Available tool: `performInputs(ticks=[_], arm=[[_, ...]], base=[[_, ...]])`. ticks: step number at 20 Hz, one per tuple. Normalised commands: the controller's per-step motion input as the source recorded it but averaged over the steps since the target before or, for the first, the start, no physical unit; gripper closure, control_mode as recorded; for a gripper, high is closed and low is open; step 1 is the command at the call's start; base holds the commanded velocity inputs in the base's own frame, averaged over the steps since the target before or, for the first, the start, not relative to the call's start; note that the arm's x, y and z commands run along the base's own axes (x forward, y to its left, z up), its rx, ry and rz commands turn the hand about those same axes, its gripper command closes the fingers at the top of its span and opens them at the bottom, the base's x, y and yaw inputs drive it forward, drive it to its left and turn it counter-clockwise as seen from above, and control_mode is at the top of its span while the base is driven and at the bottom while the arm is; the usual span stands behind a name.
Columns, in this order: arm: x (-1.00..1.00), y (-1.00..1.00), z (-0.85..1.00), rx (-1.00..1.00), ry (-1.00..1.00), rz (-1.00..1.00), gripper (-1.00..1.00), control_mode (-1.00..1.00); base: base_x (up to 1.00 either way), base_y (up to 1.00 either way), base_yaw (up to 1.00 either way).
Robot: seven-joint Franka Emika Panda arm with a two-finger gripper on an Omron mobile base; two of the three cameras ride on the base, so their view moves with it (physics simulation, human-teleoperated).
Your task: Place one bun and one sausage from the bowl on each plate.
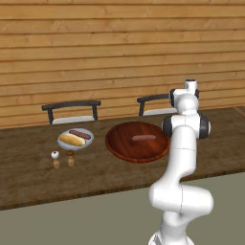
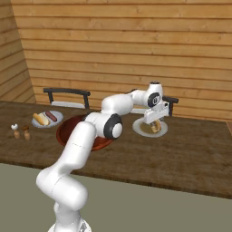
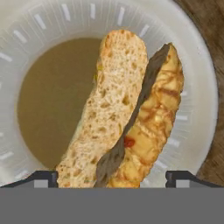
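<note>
With the split, toasted oblong bun (image 3: 124,118) lying on the pale grey round plate (image 2: 138,128) directly under the gripper (image 2: 155,123), jaws stand wide apart, clear of it. Next target, the reddish-brown sausage (image 1: 143,138), lies left in the large glossy dark wood bowl (image 1: 117,146), long axis crosswise. Far-left grey plate (image 1: 62,144) looks done; small shakers (image 1: 62,159) sit off-path.

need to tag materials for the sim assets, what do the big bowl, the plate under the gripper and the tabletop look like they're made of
The bowl: glossy reddish-brown wood, going by its shine and faint grain.
The plate: likely glazed ceramic, pale grey with light rim ticks and a tan centre; it could be plastic.
The tabletop: dark brown wood, matte, with visible streaky grain.
</note>
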Motion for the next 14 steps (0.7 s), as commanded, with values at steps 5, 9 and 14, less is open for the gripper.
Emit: performInputs(ticks=[5,9,14], arm=[[-0.69,0.12,0.46,0.01,-0.11,0.03,-1.00,-1.00],[-0.93,0.50,0.33,0.07,-0.17,0.00,-1.00,-1.00],[-0.94,0.93,0.16,0.03,-0.15,0.00,-1.00,-1.00]], base=[[0.00,0.00,0.00],[0.00,0.00,0.00],[0.00,0.00,0.00]])
